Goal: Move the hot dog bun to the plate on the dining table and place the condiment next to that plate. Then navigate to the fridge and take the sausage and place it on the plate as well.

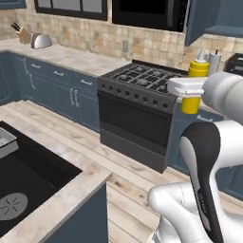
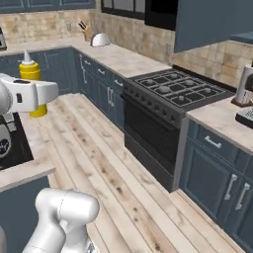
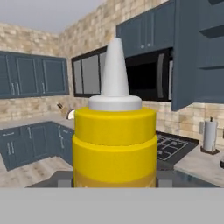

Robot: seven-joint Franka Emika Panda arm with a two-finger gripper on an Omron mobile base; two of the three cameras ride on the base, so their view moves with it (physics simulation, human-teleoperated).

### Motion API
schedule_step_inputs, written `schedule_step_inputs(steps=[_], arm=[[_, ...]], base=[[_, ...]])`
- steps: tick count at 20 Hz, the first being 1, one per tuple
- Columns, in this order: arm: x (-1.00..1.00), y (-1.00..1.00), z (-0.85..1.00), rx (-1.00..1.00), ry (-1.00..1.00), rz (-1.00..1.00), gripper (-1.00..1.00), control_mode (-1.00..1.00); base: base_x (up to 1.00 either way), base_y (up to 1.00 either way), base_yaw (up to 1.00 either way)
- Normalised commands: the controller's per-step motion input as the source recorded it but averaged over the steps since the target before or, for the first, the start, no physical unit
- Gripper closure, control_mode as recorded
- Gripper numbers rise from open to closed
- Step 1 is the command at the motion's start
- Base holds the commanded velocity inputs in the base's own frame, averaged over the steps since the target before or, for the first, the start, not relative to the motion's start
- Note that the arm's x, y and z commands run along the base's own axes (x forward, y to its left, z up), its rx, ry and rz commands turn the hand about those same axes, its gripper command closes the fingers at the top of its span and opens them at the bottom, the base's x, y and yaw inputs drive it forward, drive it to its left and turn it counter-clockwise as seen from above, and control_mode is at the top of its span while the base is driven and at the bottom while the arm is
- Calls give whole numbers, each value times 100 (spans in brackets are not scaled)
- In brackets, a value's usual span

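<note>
My gripper [image 1: 190, 90] is shut on the condiment [image 1: 198, 70], a yellow squeeze bottle with a white pointed nozzle, and holds it upright in the air, above and in front of my arm. In the right base view the condiment [image 2: 29, 70] sticks out above and below the white hand of the gripper [image 2: 35, 94], at the left edge. From the hand view the condiment [image 3: 114, 144] stands close and central, nozzle up, with the kitchen wall behind it.
A black stove [image 1: 142, 78] sits in the blue cabinet run ahead, with wooden floor [image 2: 99, 158] in front. A beige stone counter [image 1: 71, 190] with a black sink lies at the lower left. A paper towel holder [image 2: 244, 84] stands right of the stove.
</note>
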Motion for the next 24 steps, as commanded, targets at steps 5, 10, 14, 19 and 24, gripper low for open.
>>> schedule_step_inputs(steps=[5,10,14,19,24], arm=[[0,0,0,0,0,0,100,100],[0,0,0,0,0,0,100,100],[0,0,0,0,0,0,100,100],[0,0,0,0,0,0,100,100],[0,0,0,0,0,0,100,100]], base=[[-67,-39,44],[-72,30,55],[-58,59,54],[-59,53,53],[-35,70,52]])
